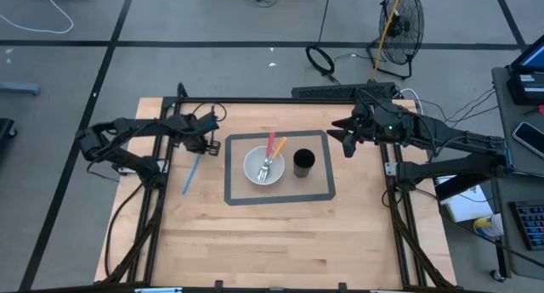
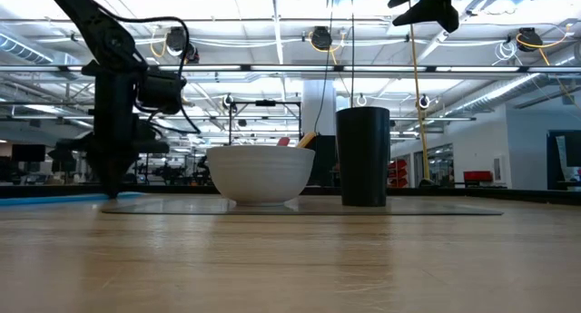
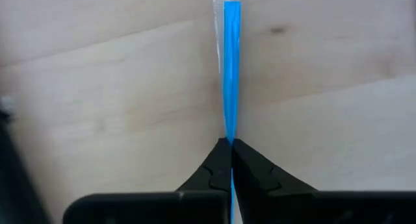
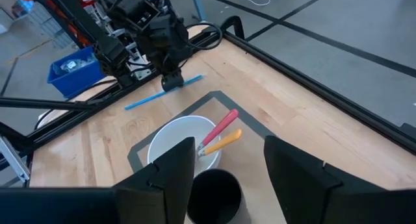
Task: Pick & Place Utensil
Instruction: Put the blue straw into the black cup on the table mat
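A thin blue utensil (image 1: pixel 191 174) lies flat on the wooden table, left of a grey-bordered mat (image 1: pixel 234 195). My left gripper (image 1: pixel 202 147) stands over the utensil's middle part, shut on it; it also shows in the left wrist view (image 3: pixel 229 146) and the low view (image 2: pixel 113 190). On the mat a white bowl (image 1: pixel 264 166) holds a red-handled and an orange-handled utensil (image 4: pixel 221 134), and a black cup (image 1: pixel 303 163) stands right of the bowl. My right gripper (image 4: pixel 227 165) is open and hovers high, right of the cup (image 1: pixel 347 142). My left gripper pinches the blue utensil between its two fingertips (image 3: pixel 218 160) near the utensil's middle. It comes from above, pointing down. The rest of the utensil (image 3: pixel 232 49) runs away from the fingers along the table top and appears to lie flat on it (image 2: pixel 54 199).
A black frame rail (image 1: pixel 255 100) runs along the table's far edge, and side rails (image 1: pixel 153 208) flank the board. The near half of the table (image 1: pixel 280 242) is bare wood. Beyond the far edge stand a floor fan (image 1: pixel 399 21) and cables.
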Robot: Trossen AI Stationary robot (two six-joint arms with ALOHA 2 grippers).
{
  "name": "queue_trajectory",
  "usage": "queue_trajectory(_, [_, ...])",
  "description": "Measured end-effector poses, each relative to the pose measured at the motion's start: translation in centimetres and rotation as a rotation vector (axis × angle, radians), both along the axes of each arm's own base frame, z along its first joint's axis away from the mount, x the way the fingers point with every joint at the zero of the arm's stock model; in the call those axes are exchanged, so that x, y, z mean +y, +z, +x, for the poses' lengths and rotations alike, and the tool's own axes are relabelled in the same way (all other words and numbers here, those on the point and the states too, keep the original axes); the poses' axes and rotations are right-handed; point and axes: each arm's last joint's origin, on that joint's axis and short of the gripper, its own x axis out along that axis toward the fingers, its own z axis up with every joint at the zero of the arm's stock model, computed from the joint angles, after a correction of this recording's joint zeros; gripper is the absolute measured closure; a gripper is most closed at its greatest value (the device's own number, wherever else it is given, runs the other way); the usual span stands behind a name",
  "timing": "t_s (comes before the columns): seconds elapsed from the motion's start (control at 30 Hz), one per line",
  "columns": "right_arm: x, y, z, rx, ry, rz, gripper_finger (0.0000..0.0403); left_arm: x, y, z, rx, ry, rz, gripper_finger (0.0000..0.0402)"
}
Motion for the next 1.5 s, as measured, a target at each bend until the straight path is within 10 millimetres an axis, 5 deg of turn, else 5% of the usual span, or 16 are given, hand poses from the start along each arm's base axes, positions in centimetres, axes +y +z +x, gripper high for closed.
queue_trajectory(0.63, [0.4,0.0,0.1,-0.004,0.016,0.014,0.0220,-1.1,0.9,1.0,-0.094,-0.024,0.050,0.0400])
queue_trajectory(1.2, [0.4,0.0,0.1,-0.003,0.013,0.021,0.0220,-1.6,4.4,0.3,-0.254,0.002,0.184,0.0401])
queue_trajectory(1.5, [0.4,-0.1,0.3,0.003,0.013,0.022,0.0220,-2.8,7.9,0.6,-0.526,-0.051,0.324,0.0401])
